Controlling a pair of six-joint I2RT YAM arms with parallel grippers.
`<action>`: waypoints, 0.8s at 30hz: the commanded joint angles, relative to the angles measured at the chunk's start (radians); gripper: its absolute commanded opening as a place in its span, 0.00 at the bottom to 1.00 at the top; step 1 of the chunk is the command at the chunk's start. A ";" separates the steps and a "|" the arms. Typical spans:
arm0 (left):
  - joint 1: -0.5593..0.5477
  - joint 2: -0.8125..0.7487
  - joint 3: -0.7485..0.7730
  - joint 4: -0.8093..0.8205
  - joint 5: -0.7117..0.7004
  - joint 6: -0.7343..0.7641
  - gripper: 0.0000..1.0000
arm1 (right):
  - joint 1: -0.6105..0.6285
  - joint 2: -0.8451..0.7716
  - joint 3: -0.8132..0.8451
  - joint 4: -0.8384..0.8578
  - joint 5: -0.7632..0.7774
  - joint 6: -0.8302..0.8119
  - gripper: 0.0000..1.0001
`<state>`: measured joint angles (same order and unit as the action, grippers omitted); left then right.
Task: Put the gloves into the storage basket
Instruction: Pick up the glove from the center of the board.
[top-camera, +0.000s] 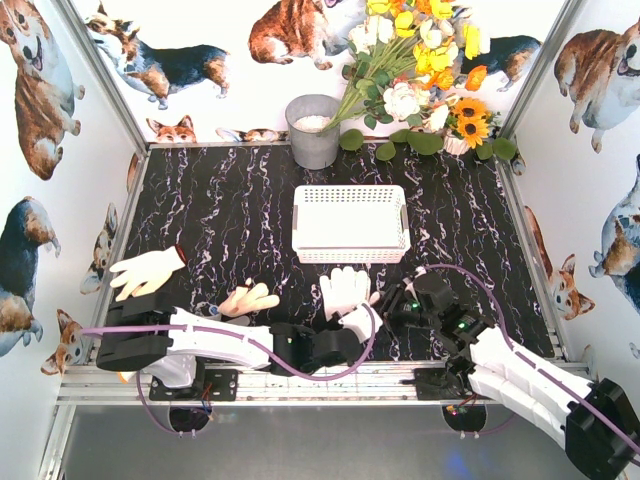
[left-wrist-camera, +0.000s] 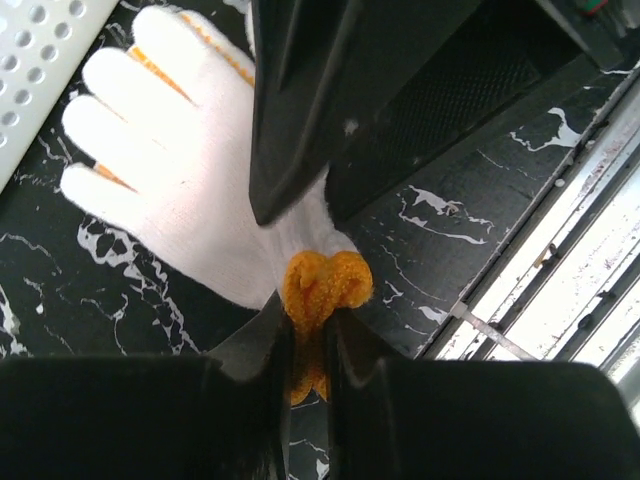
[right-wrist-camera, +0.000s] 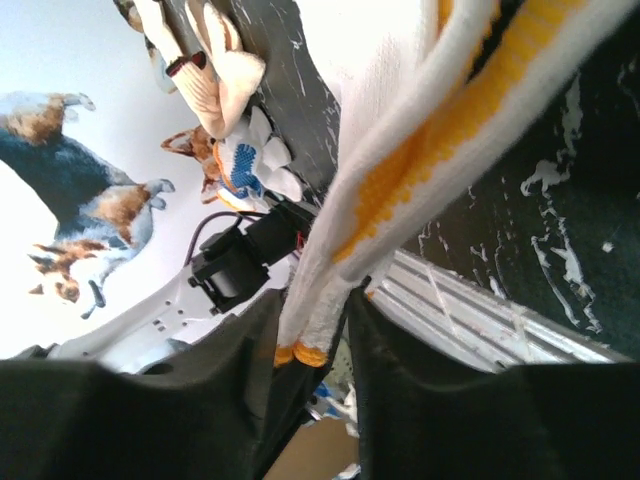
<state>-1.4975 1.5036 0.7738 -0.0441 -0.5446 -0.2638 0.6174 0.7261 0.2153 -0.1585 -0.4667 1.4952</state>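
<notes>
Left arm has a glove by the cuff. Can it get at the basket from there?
Probably yes: the left gripper holds the glove right in front of the basket, its open top unobstructed and nothing standing between.

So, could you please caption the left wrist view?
Left tool pinching a white glove by its orange cuff on the table.

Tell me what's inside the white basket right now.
The storage basket shows only its own perforated white floor, with nothing lying on it that I can make out. The strip of floor just behind its near wall is hidden from the top camera.
</notes>
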 joint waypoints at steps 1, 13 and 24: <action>-0.001 -0.048 -0.045 -0.031 -0.062 -0.078 0.00 | -0.013 -0.038 0.056 0.005 0.047 0.002 0.46; 0.034 -0.190 -0.155 -0.030 -0.052 -0.144 0.00 | -0.019 -0.083 0.145 -0.205 0.179 -0.068 1.00; 0.052 -0.285 -0.202 -0.030 -0.006 -0.147 0.00 | -0.018 0.033 0.043 0.063 0.158 0.050 1.00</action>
<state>-1.4513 1.2594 0.5808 -0.0753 -0.5537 -0.3901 0.6010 0.7128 0.2935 -0.2646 -0.3054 1.4830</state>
